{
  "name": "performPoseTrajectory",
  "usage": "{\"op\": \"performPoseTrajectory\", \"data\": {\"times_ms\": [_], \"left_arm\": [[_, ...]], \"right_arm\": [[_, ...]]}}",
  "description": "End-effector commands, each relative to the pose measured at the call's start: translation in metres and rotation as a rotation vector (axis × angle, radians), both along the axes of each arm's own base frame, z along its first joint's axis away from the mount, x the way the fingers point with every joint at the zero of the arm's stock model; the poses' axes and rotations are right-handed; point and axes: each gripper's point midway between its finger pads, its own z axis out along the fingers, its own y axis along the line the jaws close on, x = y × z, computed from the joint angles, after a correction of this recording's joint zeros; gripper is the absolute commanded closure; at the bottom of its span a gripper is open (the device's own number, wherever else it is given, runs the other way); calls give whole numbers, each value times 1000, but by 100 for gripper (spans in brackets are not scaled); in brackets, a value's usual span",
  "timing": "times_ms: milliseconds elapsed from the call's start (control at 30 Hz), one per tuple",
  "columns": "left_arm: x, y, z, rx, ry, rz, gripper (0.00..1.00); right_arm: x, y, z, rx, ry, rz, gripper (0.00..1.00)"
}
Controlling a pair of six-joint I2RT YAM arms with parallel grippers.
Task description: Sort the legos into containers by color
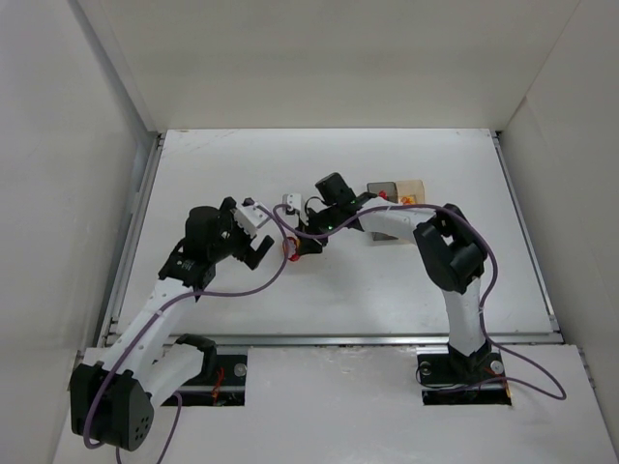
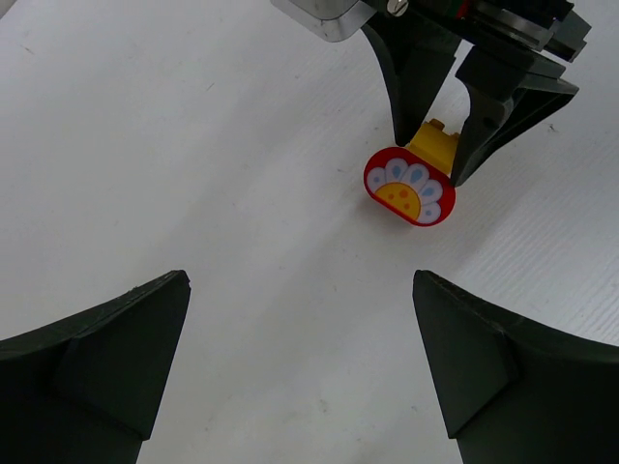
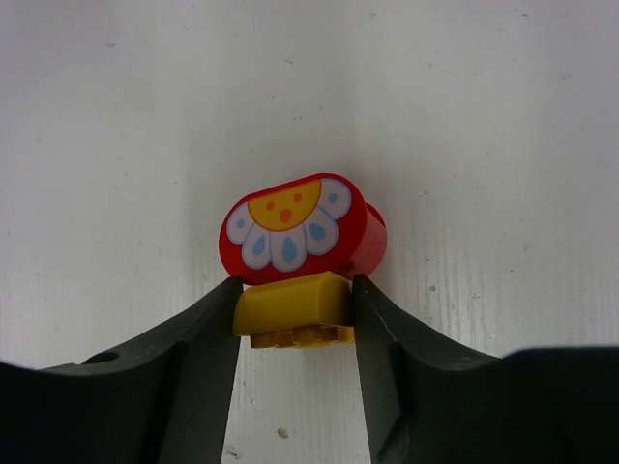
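The yellow brick (image 3: pixel 293 307) sits between the two fingers of the right gripper (image 3: pixel 295 290). The fingers press against its two opposite sides, leaving a gap only one brick wide.

The red round brick (image 3: pixel 295 230) has a white petal face and stands on edge. In the right wrist view it is at 12 o'clock of the yellow brick and touches it. It cannot be told whether the two are joined. The red round brick rests on the table (image 1: pixel 387 290), near the table's middle.

In the top view the containers (image 1: pixel 397 191) are a grey box (image 1: pixel 380 188) joined to an amber box (image 1: pixel 413 188). They lie at 2 o'clock of the bricks, well apart from them.

The left gripper (image 2: pixel 300 285) is at 9 o'clock of the bricks and near them. Its fingers are spread wide and hold nothing. Its camera faces the petal face.
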Motion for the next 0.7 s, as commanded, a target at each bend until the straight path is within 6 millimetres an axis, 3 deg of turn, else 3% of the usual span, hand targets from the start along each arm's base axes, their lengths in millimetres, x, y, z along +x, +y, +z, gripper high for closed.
{"op": "performPoseTrajectory", "data": {"times_ms": [0,100,133,167,267,367,400,433,500,533,667], "left_arm": [[6,-3,18,-39,-68,2,0],[6,-3,18,-39,-68,2,0],[5,-5,18,-43,-67,-7,0],[3,-5,19,-28,-79,-29,0],[-4,-8,10,-8,-62,-72,0],[-8,-9,6,46,-79,-139,0],[-8,-10,6,65,-96,-162,0],[-7,-11,6,94,-117,-176,0],[3,-7,10,201,-202,-187,0],[10,-8,20,228,-268,-190,0],[34,-9,46,374,-456,-253,0]], "right_arm": [[3,13,9,35,-36,22,51],[2,13,10,34,-28,17,62],[2,13,14,40,-26,11,71],[0,12,15,39,-15,3,96],[-3,13,21,49,20,-18,100],[3,14,49,92,92,-57,100],[19,11,66,119,97,-78,100],[23,8,71,120,151,-100,100],[29,-11,87,116,252,-133,100],[37,-11,101,132,259,-148,100],[36,-18,135,136,275,-193,100]]}}
